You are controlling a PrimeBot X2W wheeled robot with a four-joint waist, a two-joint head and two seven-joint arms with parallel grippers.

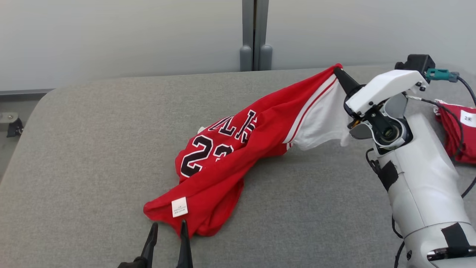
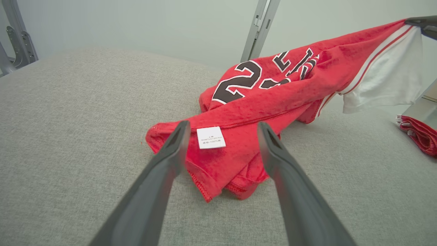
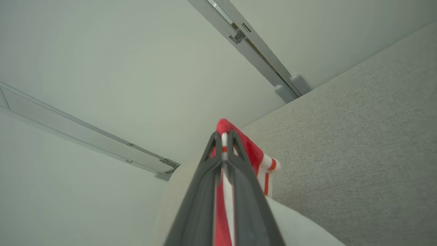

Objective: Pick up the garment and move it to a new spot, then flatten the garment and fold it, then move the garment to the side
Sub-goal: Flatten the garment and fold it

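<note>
Garment: the red jersey (image 1: 230,156) lay crumpled on the grey counter (image 1: 93,149), with its far white-trimmed corner lifted clear of the surface.
Right end effector: it (image 1: 337,70) was clamped tight on that raised corner, at the garment's far right end.
Left end effector: it (image 1: 169,224) was spread wide and held nothing. Its tips were at the garment's near hem, either side of the white tag (image 1: 179,207); contact could not be told.
Side: a folded red cloth (image 1: 455,137) lay at the right, apart from the garment.
</note>
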